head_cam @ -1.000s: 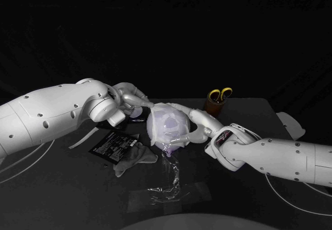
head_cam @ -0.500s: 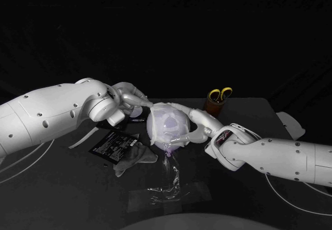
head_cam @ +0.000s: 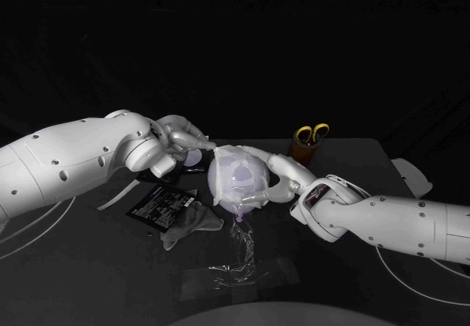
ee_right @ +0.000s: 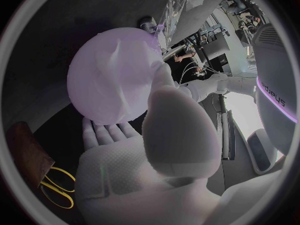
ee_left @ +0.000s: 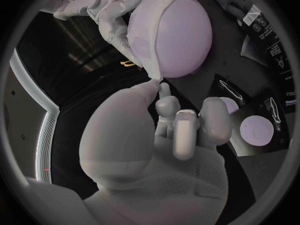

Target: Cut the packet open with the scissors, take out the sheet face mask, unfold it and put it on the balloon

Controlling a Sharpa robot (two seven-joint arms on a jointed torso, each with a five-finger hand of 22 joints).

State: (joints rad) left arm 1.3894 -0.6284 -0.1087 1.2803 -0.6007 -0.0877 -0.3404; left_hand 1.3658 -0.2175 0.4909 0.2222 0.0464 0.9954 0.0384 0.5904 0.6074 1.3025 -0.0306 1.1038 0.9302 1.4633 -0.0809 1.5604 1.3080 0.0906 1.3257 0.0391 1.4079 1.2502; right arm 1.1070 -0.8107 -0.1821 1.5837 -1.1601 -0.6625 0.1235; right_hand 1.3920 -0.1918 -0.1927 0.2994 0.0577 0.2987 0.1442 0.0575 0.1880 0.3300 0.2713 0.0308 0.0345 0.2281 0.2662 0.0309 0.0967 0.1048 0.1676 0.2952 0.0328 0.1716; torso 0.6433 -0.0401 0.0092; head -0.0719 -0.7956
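The left hand's (head_cam: 184,139) thumb and one finger are closed narrowly on the edge of the mask (head_cam: 225,161), at the balloon's far left; its other fingers are curled in beside them. In the left wrist view the thumb tip (ee_left: 152,86) meets the pale mask (ee_left: 145,32) where its edge comes to a point, with the balloon (ee_left: 184,35) just beyond. The right hand (head_cam: 277,180) holds the balloon (head_cam: 240,183) from the right, fingers spread round its side and thumb below; the right wrist view shows the palm (ee_right: 156,150) cupping the balloon (ee_right: 109,80). The mask lies draped over the balloon's top, and the balloon's neck points down toward the table (head_cam: 98,272). Left of the balloon lies the black packet (head_cam: 161,204). Near it, a clear film (head_cam: 238,261) rests on the table. To the far right, the scissors (head_cam: 312,134) stand in a brown holder (head_cam: 303,152).
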